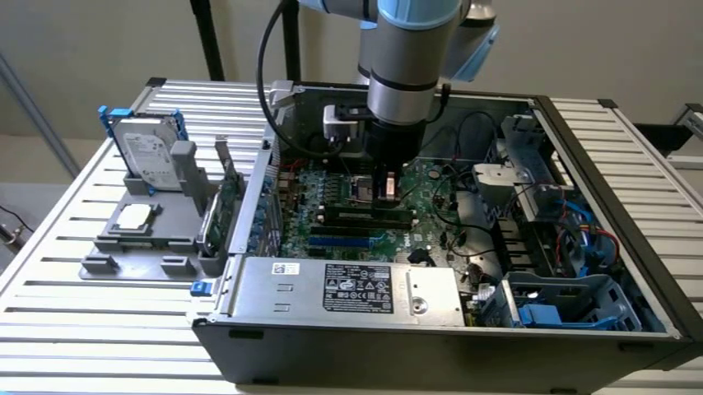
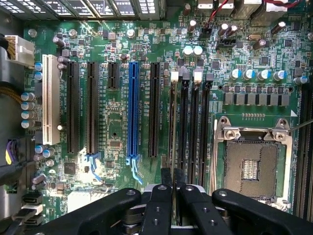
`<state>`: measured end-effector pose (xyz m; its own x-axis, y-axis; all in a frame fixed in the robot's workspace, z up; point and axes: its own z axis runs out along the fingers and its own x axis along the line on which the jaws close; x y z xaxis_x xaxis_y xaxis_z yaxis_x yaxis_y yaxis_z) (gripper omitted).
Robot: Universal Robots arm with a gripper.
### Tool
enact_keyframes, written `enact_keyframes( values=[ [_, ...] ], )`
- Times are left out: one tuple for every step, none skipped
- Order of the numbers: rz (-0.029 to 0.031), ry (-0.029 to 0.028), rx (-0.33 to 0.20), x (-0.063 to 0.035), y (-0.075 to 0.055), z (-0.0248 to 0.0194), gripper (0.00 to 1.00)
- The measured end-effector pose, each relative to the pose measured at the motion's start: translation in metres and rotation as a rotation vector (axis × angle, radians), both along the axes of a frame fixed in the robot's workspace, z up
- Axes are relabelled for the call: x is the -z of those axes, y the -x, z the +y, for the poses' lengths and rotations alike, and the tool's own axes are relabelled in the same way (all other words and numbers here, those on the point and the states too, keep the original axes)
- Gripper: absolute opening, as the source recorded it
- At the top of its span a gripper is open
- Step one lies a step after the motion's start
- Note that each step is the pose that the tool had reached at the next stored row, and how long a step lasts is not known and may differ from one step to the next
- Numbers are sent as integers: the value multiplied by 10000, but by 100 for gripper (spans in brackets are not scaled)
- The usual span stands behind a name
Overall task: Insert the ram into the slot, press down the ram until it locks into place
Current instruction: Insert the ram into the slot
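The ram (image 2: pixel 172 127) shows edge-on as a thin green strip. It stands along the slot (image 2: pixel 174 77), the black socket nearest the long black expansion connector, which has a white end clip. Whether it is seated to the bottom I cannot tell. My gripper (image 2: pixel 172 178) has its black fingers (image 2: pixel 165 182) close on either side of the ram's near end, shut on it. In the exterior view the gripper (image 1: pixel 383 191) reaches straight down into the open computer case, just above the row of black sockets (image 1: pixel 357 219) on the motherboard.
Three like sockets (image 2: pixel 195 122) lie parallel beside the slot, then the square metal processor socket (image 2: pixel 253 164). A blue connector (image 2: pixel 132 107) and a white one (image 2: pixel 50 98) lie on the other side. Case walls, a power supply (image 1: pixel 351 288), cables (image 1: pixel 472 239) and a drive cage (image 1: pixel 571 300) surround the board.
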<state>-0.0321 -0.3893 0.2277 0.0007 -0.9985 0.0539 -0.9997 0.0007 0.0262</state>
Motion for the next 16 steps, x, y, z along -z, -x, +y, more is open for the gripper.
enact_keyframes(
  values=[
    [0, 1, 0, 2, 0, 0, 13],
    [0, 0, -1, 5, 0, 0, 13],
    [0, 0, -1, 7, 0, 0, 13],
    [0, 1, 0, 9, 1, 0, 13],
    [0, 3, 0, 10, 2, 0, 13],
    [0, 3, -1, 11, 2, 0, 15],
    [0, 2, 0, 11, 3, 0, 15],
    [0, 1, -1, 11, 3, 0, 21],
    [-1, 0, -1, 6, 3, 0, 21],
    [-1, -1, -1, -7, 4, 0, 21],
    [-1, -2, -1, -29, 6, 0, 21],
    [-1, 0, 1, -55, 11, 0, 21],
    [-1, 0, 1, -80, 16, 0, 21],
    [-1, 0, -1, -104, 22, 0, 21],
    [-1, 0, -1, -128, 26, 0, 21],
    [-1, 0, -1, -150, 31, -1, 21]
  ],
)
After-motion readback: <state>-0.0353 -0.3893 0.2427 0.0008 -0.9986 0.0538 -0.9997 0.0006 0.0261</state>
